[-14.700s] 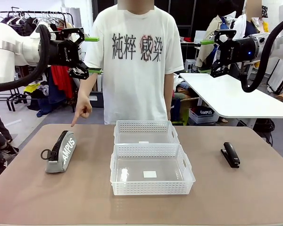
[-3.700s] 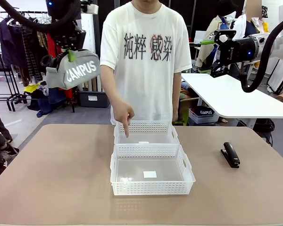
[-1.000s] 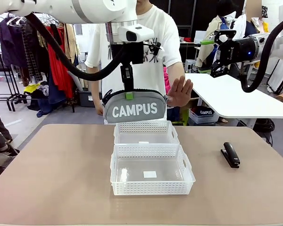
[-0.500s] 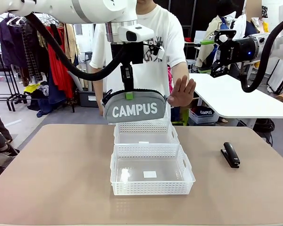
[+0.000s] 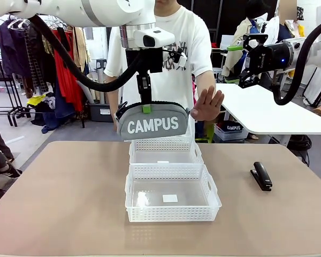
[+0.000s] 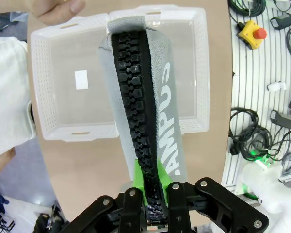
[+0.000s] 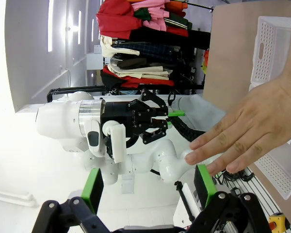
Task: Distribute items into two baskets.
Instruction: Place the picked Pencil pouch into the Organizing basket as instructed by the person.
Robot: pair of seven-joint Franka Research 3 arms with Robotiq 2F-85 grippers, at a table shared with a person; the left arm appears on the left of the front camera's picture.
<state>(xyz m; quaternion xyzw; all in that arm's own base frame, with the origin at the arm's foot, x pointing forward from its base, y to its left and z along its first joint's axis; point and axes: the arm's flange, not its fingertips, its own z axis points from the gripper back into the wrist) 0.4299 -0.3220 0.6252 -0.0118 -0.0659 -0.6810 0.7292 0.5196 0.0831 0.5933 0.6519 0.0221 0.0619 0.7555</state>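
left gripper (image 5: 145, 108) pinches the pouch (image 5: 152, 124) at mid-zipper, hanging it well above the near basket's far edge; right gripper (image 5: 236, 64) is spread and empty. I'd lower straight down before release, staying clear of the hand (image 5: 207, 104) at the pouch's 3 o'clock. Pouch long axis runs 9-to-3, matching the basket, zipper up.

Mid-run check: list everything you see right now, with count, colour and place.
pouch: one, grey with white "CAMPUS" print, hanging over the near basket's far edge
baskets: two, white, mid-table, one behind the other
stapler: one, black, on the table's right side
table: one, brown
person's hand: one, open, raised beside the pouch
left gripper: shut on the pouch's zipper edge
right gripper: open, raised at right, holding nothing
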